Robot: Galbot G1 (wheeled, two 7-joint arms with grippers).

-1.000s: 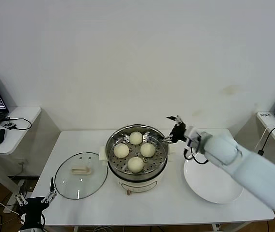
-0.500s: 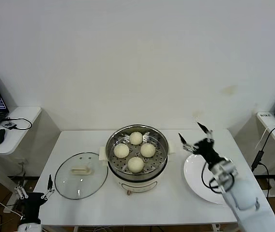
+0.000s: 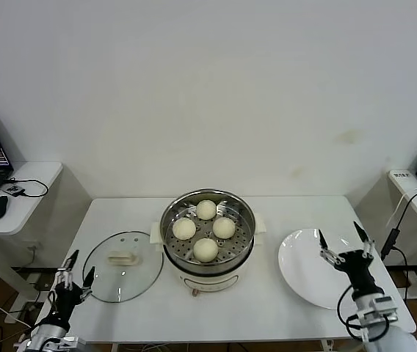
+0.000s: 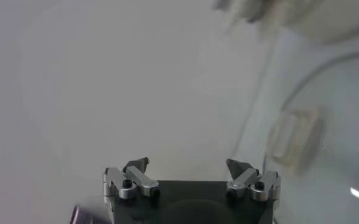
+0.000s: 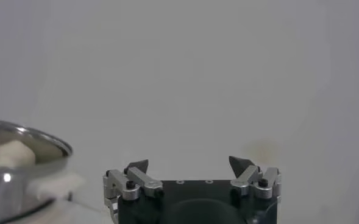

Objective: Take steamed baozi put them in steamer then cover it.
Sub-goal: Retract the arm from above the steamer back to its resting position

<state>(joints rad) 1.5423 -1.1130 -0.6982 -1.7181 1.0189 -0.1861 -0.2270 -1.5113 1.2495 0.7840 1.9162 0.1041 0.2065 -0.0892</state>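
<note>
Head view: four baozi (image 3: pixel 206 229) sit in the steamer (image 3: pixel 207 233) mid-worktop (image 3: pixel 267 301), the cover (image 3: pixel 122 265) flat just to its left, a white plate (image 3: pixel 318 270) on its right. Left hand (image 3: pixel 71 273) hangs wide by the worktop's near-left edge; right hand (image 3: pixel 347 246) hangs wide over the plate. Side desks flank a bare white wall.

Left wrist: fingers (image 4: pixel 137 165) spread, cover (image 4: pixel 301 131) ahead.

Right wrist: fingers (image 5: pixel 239 164) spread, steamer (image 5: pixel 21 167) at the edge.
</note>
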